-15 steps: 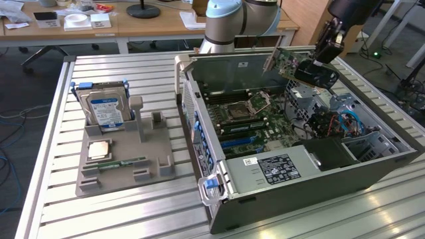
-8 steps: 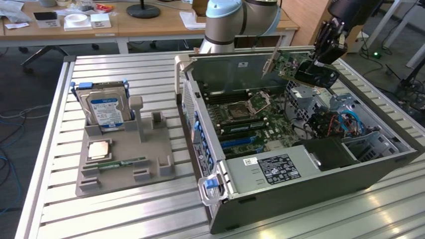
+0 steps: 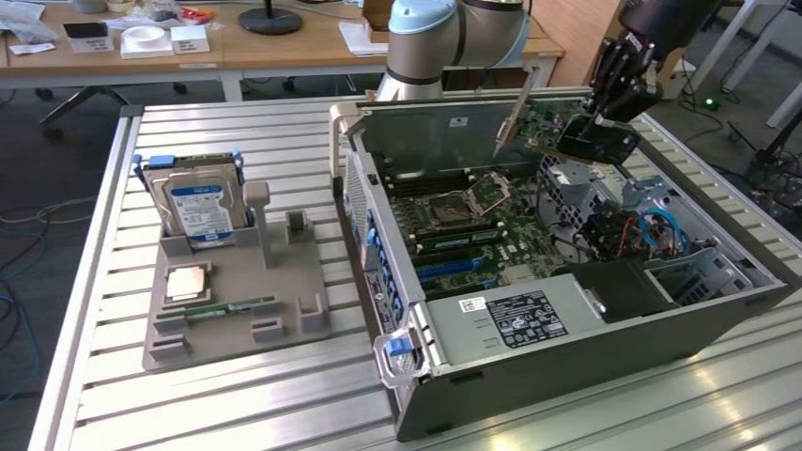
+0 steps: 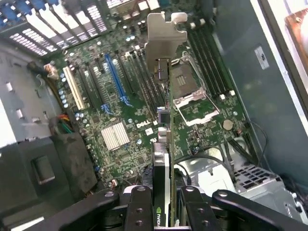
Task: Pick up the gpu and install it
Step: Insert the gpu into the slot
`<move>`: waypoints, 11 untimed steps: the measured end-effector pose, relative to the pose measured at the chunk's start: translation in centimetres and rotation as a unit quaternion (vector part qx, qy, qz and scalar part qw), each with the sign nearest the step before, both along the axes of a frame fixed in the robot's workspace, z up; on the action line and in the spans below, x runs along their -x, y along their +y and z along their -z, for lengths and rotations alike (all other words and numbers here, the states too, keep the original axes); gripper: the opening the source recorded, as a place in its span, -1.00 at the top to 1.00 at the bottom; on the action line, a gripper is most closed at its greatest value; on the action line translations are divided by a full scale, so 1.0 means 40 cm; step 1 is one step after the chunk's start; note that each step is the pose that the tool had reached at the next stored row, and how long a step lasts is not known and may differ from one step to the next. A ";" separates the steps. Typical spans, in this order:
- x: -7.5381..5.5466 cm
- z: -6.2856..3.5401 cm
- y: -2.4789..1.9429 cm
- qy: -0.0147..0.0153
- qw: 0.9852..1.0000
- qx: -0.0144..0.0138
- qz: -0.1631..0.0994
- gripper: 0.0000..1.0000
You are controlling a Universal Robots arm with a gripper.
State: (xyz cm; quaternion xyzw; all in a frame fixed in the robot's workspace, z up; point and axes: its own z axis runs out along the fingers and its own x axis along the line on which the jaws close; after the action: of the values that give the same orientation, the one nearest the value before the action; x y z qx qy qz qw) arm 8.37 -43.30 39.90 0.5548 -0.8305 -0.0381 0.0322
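My gripper is shut on the gpu, a flat card with a black cover and a pale metal bracket at one end. The card hangs tilted above the far part of the open computer case, clear of the motherboard. In the wrist view the gpu is seen edge-on between the black fingers of the gripper. Its bracket points away over the motherboard. A blue slot lies to one side of the card, apart from it.
A grey parts holder at the exterior view's left carries a hard drive, a processor and a green memory stick. Inside the case sit an open processor socket, a drive cage and blue cables.
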 end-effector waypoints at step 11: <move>0.000 0.000 0.000 0.000 0.996 0.000 -0.090 0.47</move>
State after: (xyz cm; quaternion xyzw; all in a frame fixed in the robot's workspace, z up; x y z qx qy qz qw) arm 8.37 -43.30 39.89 0.6273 -0.7772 -0.0351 0.0355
